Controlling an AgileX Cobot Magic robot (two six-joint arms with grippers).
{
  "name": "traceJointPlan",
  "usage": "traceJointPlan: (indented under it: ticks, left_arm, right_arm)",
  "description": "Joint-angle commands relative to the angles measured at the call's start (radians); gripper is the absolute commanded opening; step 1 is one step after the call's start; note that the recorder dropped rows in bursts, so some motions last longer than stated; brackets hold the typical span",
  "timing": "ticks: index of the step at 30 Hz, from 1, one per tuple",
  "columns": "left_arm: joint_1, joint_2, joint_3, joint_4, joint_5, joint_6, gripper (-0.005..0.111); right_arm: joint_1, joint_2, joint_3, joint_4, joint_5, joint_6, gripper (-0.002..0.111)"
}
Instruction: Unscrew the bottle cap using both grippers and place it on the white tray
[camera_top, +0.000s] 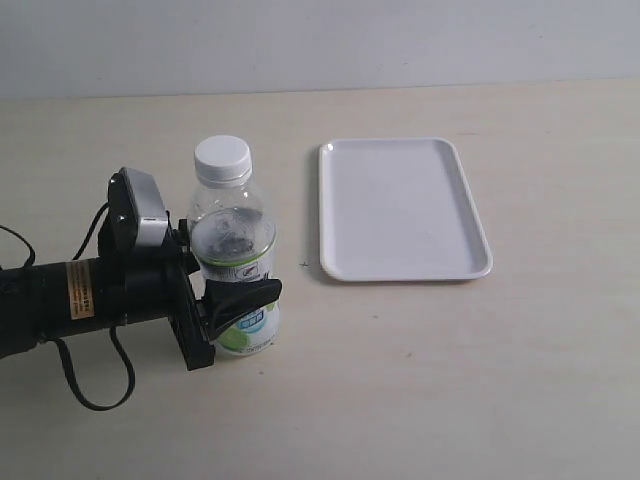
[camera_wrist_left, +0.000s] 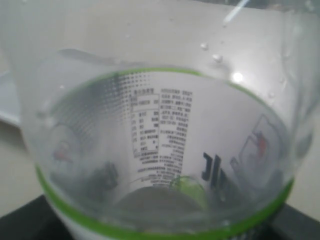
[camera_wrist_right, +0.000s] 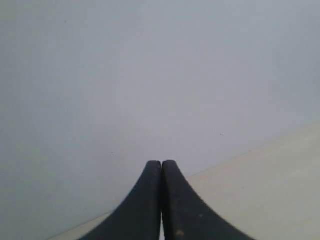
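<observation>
Where your left gripper (camera_top: 240, 290) sits: clamped low on the upright bottle (camera_top: 232, 235).
Bottle cap (camera_top: 222, 158): on the neck, above that grip.
Right gripper (camera_wrist_right: 161, 200): fingers pressed together, empty.
White tray (camera_top: 400, 275): apart, past the bottle.
Surface: beige table (camera_top: 500, 380); grey wall (camera_top: 320, 40).

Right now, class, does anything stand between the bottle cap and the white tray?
Nothing visible does. The bottle cap sits on the bottle, the white tray lies beside it, and the left end effector grips the bottle lower down.
</observation>
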Motion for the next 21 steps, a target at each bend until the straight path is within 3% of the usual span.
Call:
traceJointPlan:
  ticks: [1, 6, 13, 21]
  left_arm:
    - [-0.005, -0.03, -0.001, 0.003, -0.015, -0.012, 0.0]
    - [-0.005, -0.09, -0.001, 0.007, 0.08, -0.017, 0.0]
    - [-0.005, -0.121, -0.001, 0.035, 0.121, -0.021, 0.0]
    - [-0.005, -0.121, -0.001, 0.035, 0.117, -0.016, 0.0]
  right_arm:
    - [-0.004, 0.1, -0.151, -0.001, 0.093, 0.003, 0.0]
    - [-0.004, 0.294, -0.376, 0.076, 0.333, -0.129, 0.0]
    - [-0.004, 0.601, -0.701, 0.571, 0.835, -0.787, 0.0]
    - [0.014, 1.003, -1.08, 0.626, 1.218, -0.827, 0.0]
